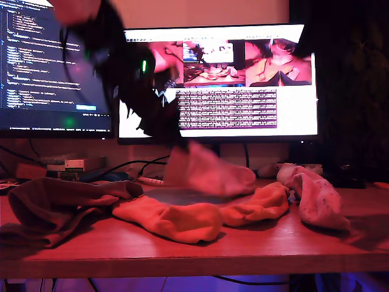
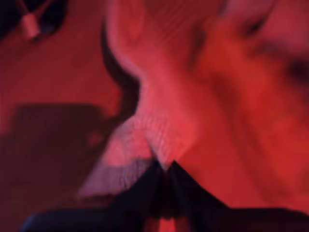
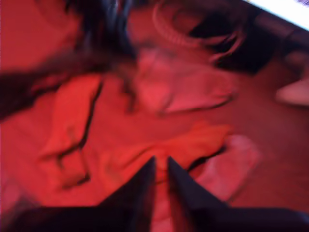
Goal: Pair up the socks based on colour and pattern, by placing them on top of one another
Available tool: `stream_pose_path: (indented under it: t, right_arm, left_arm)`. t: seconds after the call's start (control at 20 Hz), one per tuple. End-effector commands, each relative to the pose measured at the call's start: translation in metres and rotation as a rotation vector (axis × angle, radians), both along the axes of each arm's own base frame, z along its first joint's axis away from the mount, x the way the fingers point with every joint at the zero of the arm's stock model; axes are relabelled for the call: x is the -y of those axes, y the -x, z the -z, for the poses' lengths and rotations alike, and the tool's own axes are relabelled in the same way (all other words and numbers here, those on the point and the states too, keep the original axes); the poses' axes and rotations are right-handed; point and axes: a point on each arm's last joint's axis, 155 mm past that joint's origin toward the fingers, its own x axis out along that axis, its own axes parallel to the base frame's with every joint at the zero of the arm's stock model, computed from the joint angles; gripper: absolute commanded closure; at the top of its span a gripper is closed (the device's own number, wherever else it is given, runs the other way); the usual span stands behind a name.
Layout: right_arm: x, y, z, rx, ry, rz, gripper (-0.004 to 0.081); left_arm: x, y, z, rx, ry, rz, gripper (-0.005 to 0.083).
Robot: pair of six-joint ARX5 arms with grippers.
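My first gripper [image 2: 166, 166] is seen with its jaws brought together on the ribbed edge of a pale pink sock [image 2: 140, 140], so that the fabric is pinched between the tips. In the exterior view this arm is shown only as a dark blur coming down from the exterior view's upper left. The held sock is drawn up at one end just in front of the monitors [image 1: 243, 79], and its other end trails down behind the orange socks near the middle of the table [image 1: 182, 252]. My second gripper [image 3: 161, 164] is held above the table with only a thin slit left between its jaws, and nothing is gripped in it. The front orange sock [image 1: 176, 222] is laid near the table's front edge. The other orange sock [image 1: 258, 204] is laid just beside it towards the exterior view's right, and the two appear to be touching. A second pink sock [image 1: 316, 198] is lying crumpled further to the exterior view's right, apart from the held one. A dark maroon heap [image 1: 55, 207] is spread at the exterior view's left, touching the front orange sock; whether one sock or two are in it cannot be told.
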Motion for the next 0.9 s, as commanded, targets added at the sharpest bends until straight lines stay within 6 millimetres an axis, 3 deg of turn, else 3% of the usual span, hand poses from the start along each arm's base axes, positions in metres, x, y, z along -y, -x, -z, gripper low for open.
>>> stream_pose_path:
  t: [0.0,0.25,0.4,0.55,0.85]
  right_arm:
    - [-0.015,0.000,0.003,-0.004,-0.020,-0.070,0.0542]
    - [-0.034,-0.029,0.003,0.078,-0.034,-0.116,0.0468]
    - [-0.033,-0.043,-0.003,0.170,0.013,-0.151,0.0430]
    - [-0.042,-0.036,-0.004,0.242,0.085,-0.290,0.0430]
    - [-0.051,-0.037,-0.006,0.308,0.125,-0.367,0.0387]
  left_arm:
    - [0.011,0.014,-0.003,-0.177,0.071,-0.062,0.0794]
    - [0.038,0.043,-0.063,-0.414,0.278,-0.049,0.0794]
    - [0.046,0.051,-0.089,-0.524,0.362,-0.060,0.0794]
    - [0.051,0.052,-0.106,-0.576,0.411,-0.066,0.0794]
    - [0.058,0.061,-0.121,-0.636,0.461,-0.030,0.0794]
